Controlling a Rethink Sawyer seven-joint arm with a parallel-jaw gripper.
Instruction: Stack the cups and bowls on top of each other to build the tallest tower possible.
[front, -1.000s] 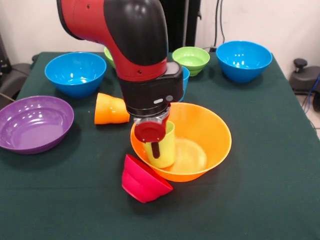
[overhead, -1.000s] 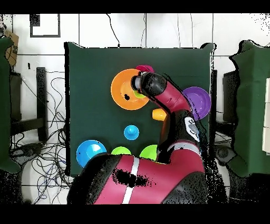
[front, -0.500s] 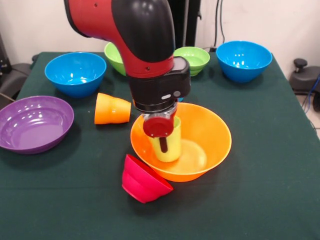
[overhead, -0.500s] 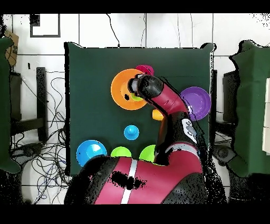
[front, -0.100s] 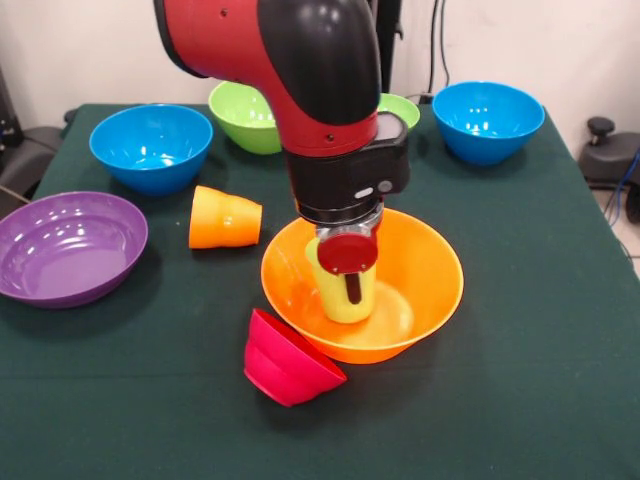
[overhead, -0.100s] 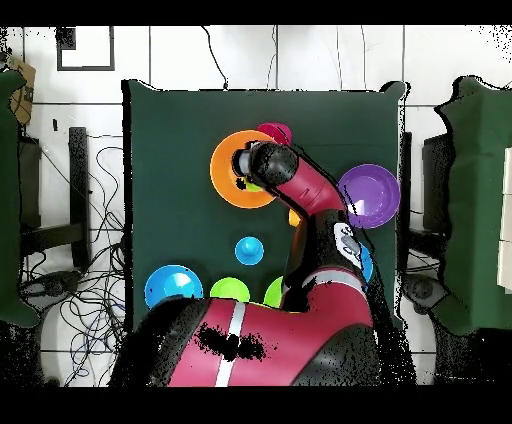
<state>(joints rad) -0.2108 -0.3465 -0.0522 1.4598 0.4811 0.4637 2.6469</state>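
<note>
Since a second ago the arm has carried the lime green cup (front, -0.100s: 343, 290) rightward, from the orange bowl's left rim toward its middle. The claw (front, -0.100s: 347, 285) is clamped on that cup, one dark finger (front, -0.100s: 353, 287) running down its near face, and the cup hangs upright inside the big orange bowl (front, -0.100s: 425, 270), low in the hollow; whether its base touches the bowl's floor cannot be told. In the overhead view the arm's wrist covers the cup, and only a crescent of the orange bowl (overhead, -0.100s: 225, 165) shows.

Leaning against the orange bowl's near-left wall is the small red bowl (front, -0.100s: 285, 360), tipped on its side. Left of the orange bowl, apart from it, the orange cup (front, -0.100s: 225, 217) lies on its side on the green tabletop (front, -0.100s: 520, 400). Farther left sits the wide purple bowl (front, -0.100s: 65, 247), upright at the tabletop's edge. Behind it is a blue bowl (front, -0.100s: 150, 146), and a second blue bowl (front, -0.100s: 488, 120) stands at the far right corner. A large green bowl (front, -0.100s: 243, 117) and a smaller green bowl (front, -0.100s: 402, 107) show partly behind the arm. Overhead, the blue cup (overhead, -0.100s: 249, 250) stands alone, well apart from the orange bowl.
</note>
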